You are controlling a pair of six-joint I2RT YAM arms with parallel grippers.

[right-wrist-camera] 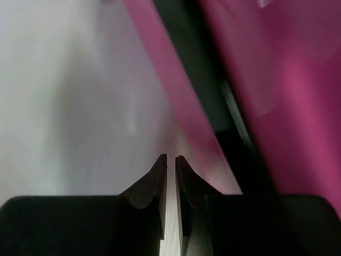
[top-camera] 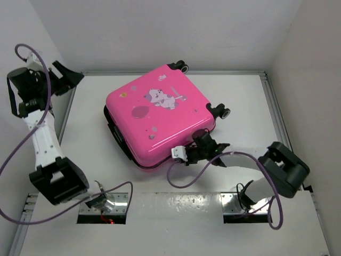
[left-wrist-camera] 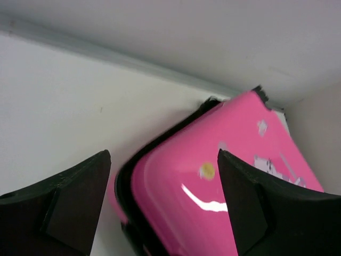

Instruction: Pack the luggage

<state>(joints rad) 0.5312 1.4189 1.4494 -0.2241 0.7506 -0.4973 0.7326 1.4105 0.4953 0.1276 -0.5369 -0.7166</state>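
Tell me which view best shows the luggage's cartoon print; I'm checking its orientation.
Top external: the print on the luggage shows whole. Left wrist catches only its edge; right wrist shows just blurred pink shell.

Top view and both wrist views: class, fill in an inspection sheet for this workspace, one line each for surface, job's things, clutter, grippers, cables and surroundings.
Surface: white table, bare around the suitcase.
Job's things: pink suitcase lying flat, print side up, shells together; wheels towards the far right.
Clutter: nothing seen.
Grippers: left gripper open, raised at the far left, holding nothing, aimed at the suitcase's corner; right gripper shut, at the suitcase's near edge beside the black zipper band; nothing seen between its fingers.
Cables: purple cables loop along both arms; the right one sags onto the table near the suitcase.
Surroundings: plain white walls on three sides.
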